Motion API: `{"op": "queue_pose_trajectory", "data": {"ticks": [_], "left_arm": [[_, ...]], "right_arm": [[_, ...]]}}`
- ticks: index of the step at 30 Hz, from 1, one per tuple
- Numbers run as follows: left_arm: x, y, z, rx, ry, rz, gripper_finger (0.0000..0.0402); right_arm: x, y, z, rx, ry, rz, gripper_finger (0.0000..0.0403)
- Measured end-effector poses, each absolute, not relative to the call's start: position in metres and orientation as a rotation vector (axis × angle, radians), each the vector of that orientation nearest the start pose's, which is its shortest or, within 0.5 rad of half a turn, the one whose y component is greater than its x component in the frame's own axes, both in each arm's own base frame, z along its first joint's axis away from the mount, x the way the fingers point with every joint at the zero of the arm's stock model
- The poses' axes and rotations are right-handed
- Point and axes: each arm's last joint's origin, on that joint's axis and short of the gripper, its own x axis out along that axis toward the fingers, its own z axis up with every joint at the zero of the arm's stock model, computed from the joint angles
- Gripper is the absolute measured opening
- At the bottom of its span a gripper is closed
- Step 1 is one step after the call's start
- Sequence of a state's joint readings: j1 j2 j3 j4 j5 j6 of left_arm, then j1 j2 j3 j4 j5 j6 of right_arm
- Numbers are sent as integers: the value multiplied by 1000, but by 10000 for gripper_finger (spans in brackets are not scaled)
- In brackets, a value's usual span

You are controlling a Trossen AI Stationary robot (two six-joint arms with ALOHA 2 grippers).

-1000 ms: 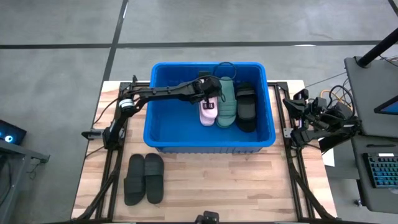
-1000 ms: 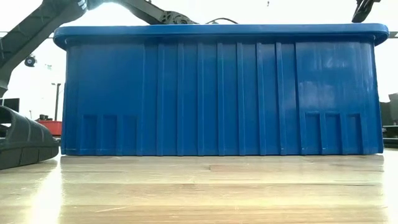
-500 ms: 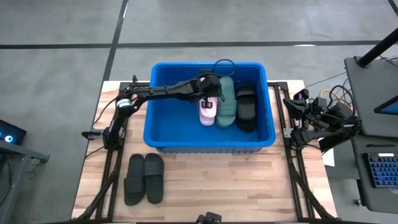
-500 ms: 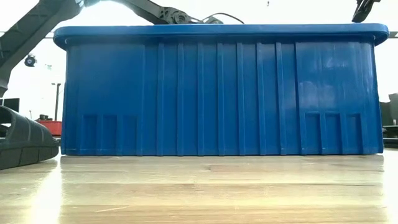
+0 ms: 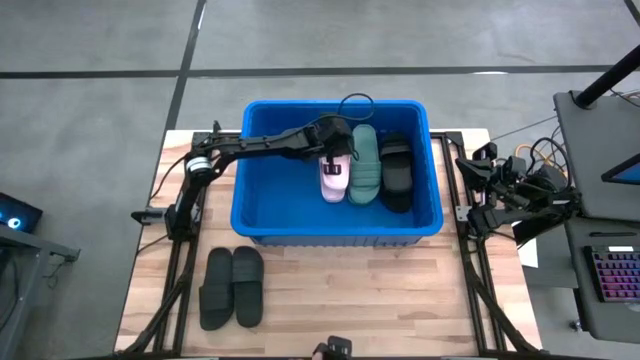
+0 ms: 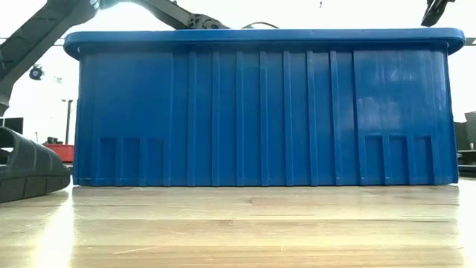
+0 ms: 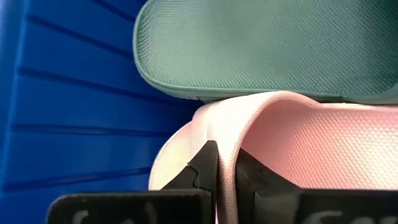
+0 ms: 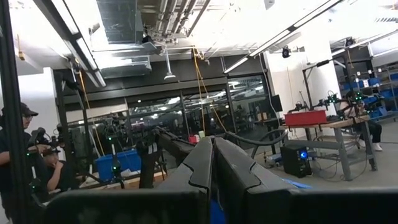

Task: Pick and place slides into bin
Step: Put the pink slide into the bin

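Left arm is holding still over the bin (image 5: 262, 228), my left fingers (image 7: 227, 171) pinched on the pale pink slide's (image 5: 333, 176) rim beside the green slide (image 5: 364, 165); release comes next, black pair (image 5: 232, 287) awaits on tabletop (image 5: 380, 300).

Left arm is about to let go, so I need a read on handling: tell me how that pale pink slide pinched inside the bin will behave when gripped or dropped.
The pale pink slide probably flexes: its thin edge sits pinched by the left gripper, and it looks like soft textured rubber. That pebbled surface likely resists slipping. Flat-soled and lying beside the green slide in the bin, it should settle rather than roll.
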State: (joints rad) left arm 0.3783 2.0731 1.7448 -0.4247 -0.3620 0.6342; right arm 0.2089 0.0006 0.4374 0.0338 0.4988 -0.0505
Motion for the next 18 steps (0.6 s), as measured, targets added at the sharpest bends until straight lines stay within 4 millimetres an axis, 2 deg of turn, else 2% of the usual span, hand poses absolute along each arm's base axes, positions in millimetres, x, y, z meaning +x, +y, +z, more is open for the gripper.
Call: {"op": "queue_pose_trajectory", "data": {"ticks": [5,13,18], "left_arm": [[428,187,246,539,955,385,37],[421,186,247,481,1030,363,156],[417,183,259,468,998,351,205]], "right_arm": [[38,-6,304,116,-436,-295,8],[38,-6,304,122,-438,-294,8],[38,-6,304,121,-438,-294,8]]}}
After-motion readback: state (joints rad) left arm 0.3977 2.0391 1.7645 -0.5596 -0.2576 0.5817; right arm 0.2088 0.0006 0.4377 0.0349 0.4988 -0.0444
